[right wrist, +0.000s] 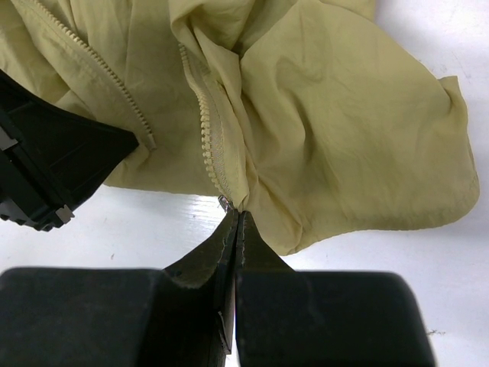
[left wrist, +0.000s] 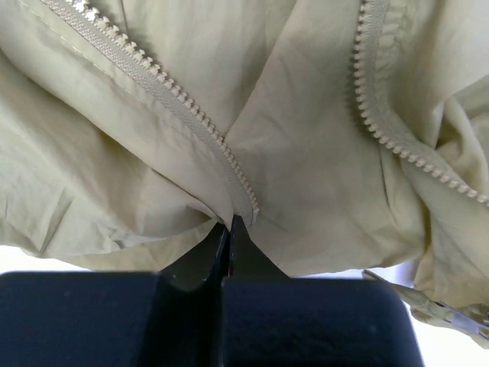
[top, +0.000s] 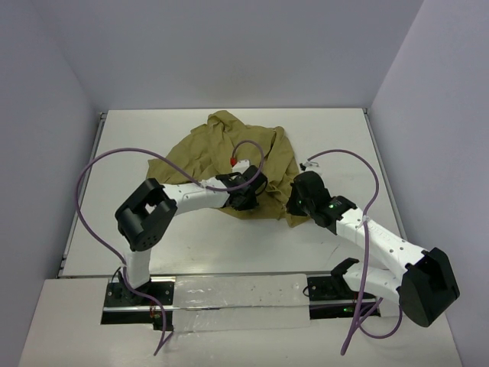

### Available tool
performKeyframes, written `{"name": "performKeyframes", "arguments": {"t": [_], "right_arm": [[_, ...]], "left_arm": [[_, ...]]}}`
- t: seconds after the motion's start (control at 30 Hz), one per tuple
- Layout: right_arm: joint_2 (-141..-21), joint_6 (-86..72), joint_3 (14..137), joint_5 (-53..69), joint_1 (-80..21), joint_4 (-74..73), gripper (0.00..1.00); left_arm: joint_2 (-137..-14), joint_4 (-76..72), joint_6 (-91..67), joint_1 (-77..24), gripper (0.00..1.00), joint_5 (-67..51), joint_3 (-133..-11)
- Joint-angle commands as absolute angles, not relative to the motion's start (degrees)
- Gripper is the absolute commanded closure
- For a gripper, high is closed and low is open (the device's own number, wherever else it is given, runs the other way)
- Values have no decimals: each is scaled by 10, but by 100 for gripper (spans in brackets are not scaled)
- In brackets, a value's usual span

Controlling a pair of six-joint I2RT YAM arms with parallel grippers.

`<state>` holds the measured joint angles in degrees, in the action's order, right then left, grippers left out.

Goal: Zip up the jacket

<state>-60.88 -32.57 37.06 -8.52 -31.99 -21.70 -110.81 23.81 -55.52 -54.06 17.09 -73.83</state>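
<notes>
The khaki jacket [top: 229,149] lies crumpled at the table's middle, open, its two zipper tracks apart. My left gripper [top: 250,193] is shut on the jacket's lower edge; in the left wrist view the jaws [left wrist: 229,220] pinch the cloth [left wrist: 306,168] at the bottom end of one toothed track [left wrist: 164,92]. The other track [left wrist: 374,115] runs down the right, with a metal slider [left wrist: 451,313] near its end. My right gripper [top: 296,200] is shut on the jacket's hem [right wrist: 328,138]; its jaws [right wrist: 238,212] grip the bottom end of a track [right wrist: 208,145], beside a small metal end piece [right wrist: 224,202].
White table [top: 336,145] with walls behind and at both sides. Purple cables [top: 99,164] loop over both arms. The left gripper's black body [right wrist: 53,168] shows close to the left of the right gripper. Both grippers sit a hand's width apart at the jacket's near edge.
</notes>
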Motion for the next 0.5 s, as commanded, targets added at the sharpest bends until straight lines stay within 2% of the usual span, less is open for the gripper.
{"name": "performKeyframes", "arguments": {"t": [0.0,0.17,0.47], "right_arm": [[-606,-305,356,-65,-316,-164,100],[-597,-295,329,-9,-315,-107,100],[-618,-292,367,-3,-307,-92,100]], "left_arm": [[-1007,164,-548,-543,100,151,-684],[-936,124,-548,-527,100,100,-621],[-788,7,-517,-501,100,39,-514]]}}
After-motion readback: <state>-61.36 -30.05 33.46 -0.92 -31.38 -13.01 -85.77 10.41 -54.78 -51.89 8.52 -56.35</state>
